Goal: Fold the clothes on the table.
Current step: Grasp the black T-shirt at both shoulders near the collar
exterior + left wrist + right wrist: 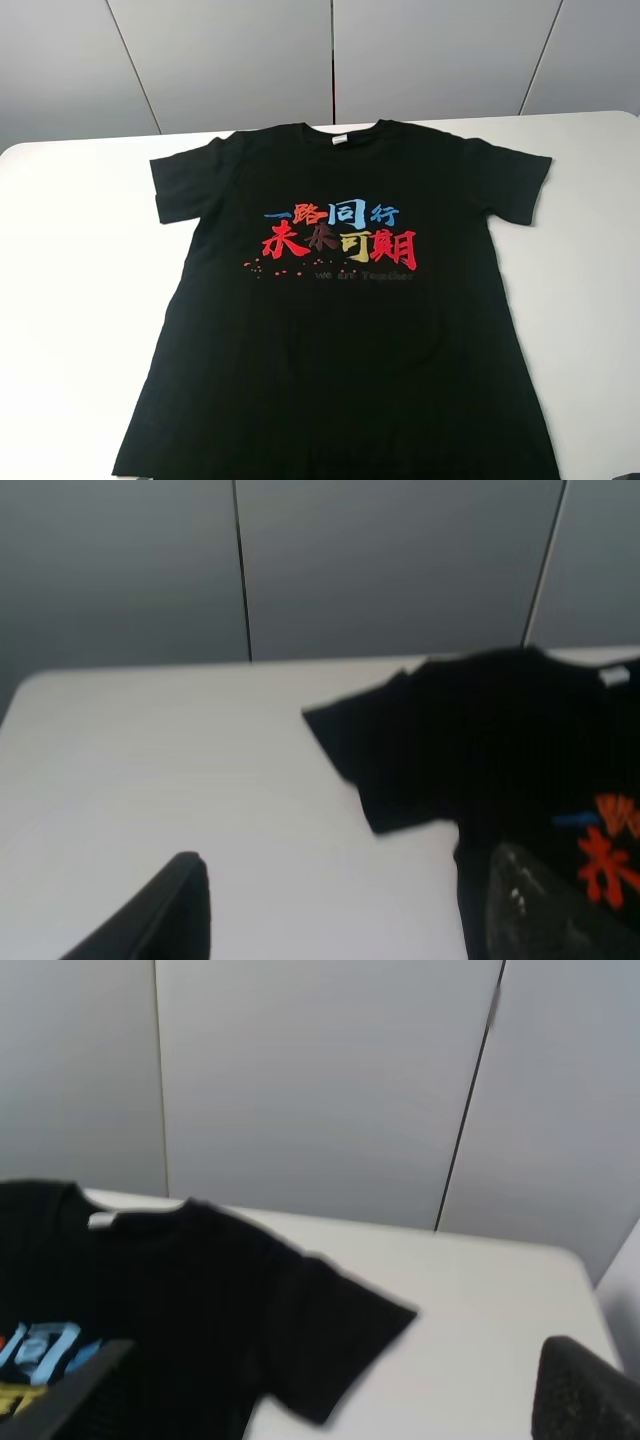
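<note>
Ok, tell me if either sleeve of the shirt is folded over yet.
No, the T-shirt lies spread flat on the table, both sleeves out.

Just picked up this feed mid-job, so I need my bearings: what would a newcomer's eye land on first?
The black T-shirt dominates, spread flat and front-up across the middle of the white table, collar toward the far edge and both sleeves out. On its chest sits the bright print of red, blue and yellow Chinese characters, with a small white neck label at the collar.
</note>
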### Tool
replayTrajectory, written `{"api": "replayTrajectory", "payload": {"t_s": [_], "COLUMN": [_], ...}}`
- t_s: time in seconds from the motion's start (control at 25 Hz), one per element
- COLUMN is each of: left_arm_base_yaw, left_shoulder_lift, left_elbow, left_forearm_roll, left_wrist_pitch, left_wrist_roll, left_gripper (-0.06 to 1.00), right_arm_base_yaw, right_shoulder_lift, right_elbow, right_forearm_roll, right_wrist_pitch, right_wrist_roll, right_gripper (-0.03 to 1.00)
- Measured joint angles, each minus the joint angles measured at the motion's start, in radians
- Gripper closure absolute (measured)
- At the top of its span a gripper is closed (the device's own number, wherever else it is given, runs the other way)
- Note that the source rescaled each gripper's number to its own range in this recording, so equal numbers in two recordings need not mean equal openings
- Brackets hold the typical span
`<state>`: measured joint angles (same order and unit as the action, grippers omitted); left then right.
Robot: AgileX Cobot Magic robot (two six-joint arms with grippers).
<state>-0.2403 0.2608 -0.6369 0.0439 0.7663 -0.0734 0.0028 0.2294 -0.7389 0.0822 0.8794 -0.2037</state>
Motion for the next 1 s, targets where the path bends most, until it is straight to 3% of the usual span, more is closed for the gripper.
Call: {"api": "replayTrajectory", "payload": {"t_s": [0.16, 0.32, 0.48, 0.64, 0.8, 0.92, 1.0], "left_arm_base_yaw": [0.0, 0.0, 0.0, -0.008, -0.07, -0.156, -0.213], "left_shoulder_lift": [0.254, 0.55, 0.844, 1.112, 1.319, 1.447, 1.504], "left_elbow": [-0.111, -0.288, -0.496, -0.651, -0.699, -0.701, -0.701], "left_forearm_roll": [-0.006, -0.064, -0.229, -0.374, -0.386, -0.358, -0.254], "left_wrist_pitch": [-0.187, -0.214, -0.062, 0.137, 0.246, 0.258, 0.245], "left_wrist_roll": [0.073, 0.168, 0.495, 0.653, 0.841, 0.974, 0.984], "left_gripper": [-0.02, -0.02, -0.02, -0.02, -0.02, -0.02, -0.02], "right_arm_base_yaw": [0.006, 0.007, 0.007, 0.007, 0.024, 0.075, 0.113], "right_shoulder_lift": [0.296, 0.589, 0.836, 1.054, 1.216, 1.32, 1.366], "right_elbow": [-0.184, -0.351, -0.464, -0.518, -0.52, -0.52, -0.52], "right_forearm_roll": [0.007, 0.008, 0.048, 0.191, 0.274, 0.215, 0.134], "right_wrist_pitch": [-0.002, 0.027, 0.065, 0.155, 0.231, 0.235, 0.239], "right_wrist_roll": [-0.119, -0.223, -0.345, -0.598, -0.824, -0.863, -0.863], "right_gripper": [0.03, 0.04, 0.04, 0.04, 0.04, 0.04, 0.04]}}
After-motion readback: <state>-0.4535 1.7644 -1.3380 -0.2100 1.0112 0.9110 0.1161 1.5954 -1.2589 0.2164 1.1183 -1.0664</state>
